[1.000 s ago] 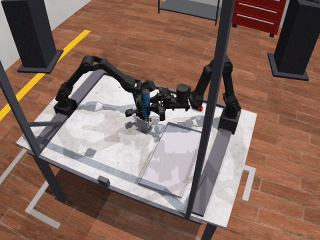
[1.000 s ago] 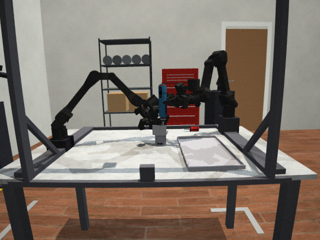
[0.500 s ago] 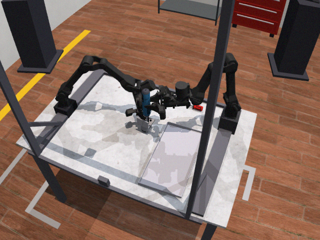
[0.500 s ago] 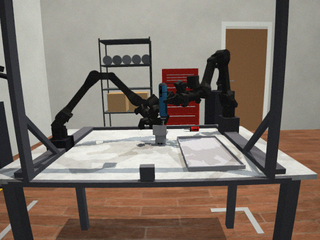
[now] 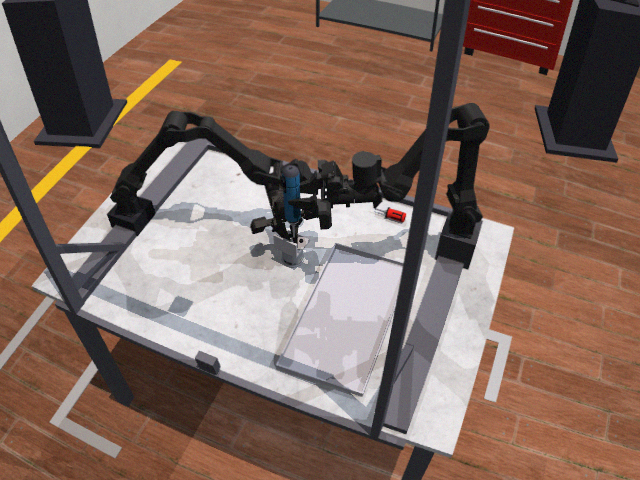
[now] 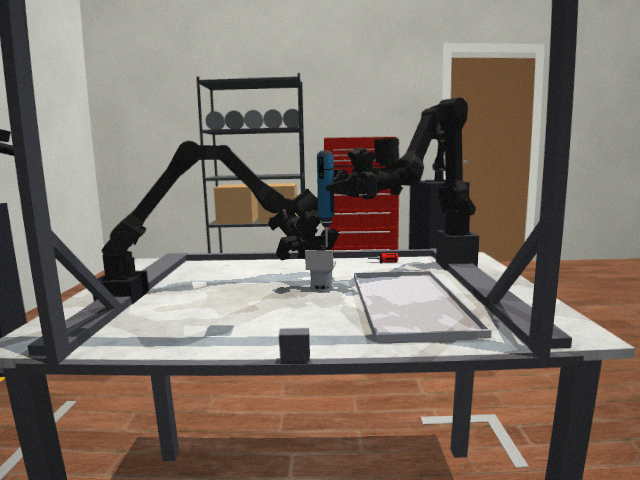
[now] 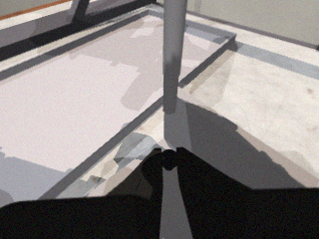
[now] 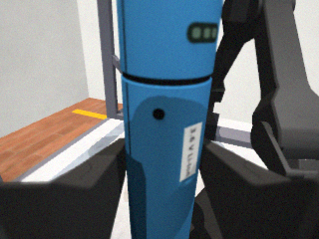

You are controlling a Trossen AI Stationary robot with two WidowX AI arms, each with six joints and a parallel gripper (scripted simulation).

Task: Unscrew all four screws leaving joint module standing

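Block, small and dark [image 5: 207, 362] [image 6: 294, 346], mounted at the middle of the near edge of the table [image 5: 232, 294] [image 6: 217, 310] [image 7: 279, 100].

Tray, shallow, grey-rimmed [image 5: 306, 305] [image 6: 431, 336] [image 7: 110, 144]: flat on the table, reaching from around mid-depth toward the near right corner as the exterior view has it.

Joint module [image 5: 292, 259] [image 6: 321, 276]: grey, upright near the middle of the table, just beside the tray's far left corner. Bracket [image 5: 285, 249] [image 6: 319, 259], pale grey, one flat plate facing the near edge, at the module's top.

Left gripper [image 5: 295, 237] [image 6: 325, 246] [image 7: 169, 155]: above the bracket, closed on one black screw [image 7: 169, 159].

Electric screwdriver [image 5: 292, 193] [image 6: 325, 186] [image 7: 171, 55] [image 8: 166, 100]: blue barrel, upright over the module, bit down; in the left wrist view the bit's tip stands apart from the screw.

Right gripper [image 5: 293, 205] [image 6: 329, 188] [image 8: 163, 156]: clamped around the blue barrel.

Hand screwdriver, red handle [image 5: 396, 214] [image 6: 389, 257]: lying near the far edge, toward the far right corner.

Beyond the far edge: shelf unit [image 5: 377, 20] [image 6: 198, 165] bearing dark discs [image 6: 253, 119] and cardboard boxes [image 6: 235, 204]; red drawer cabinet [image 5: 516, 31] [image 6: 364, 222]; brown door [image 6: 493, 155].
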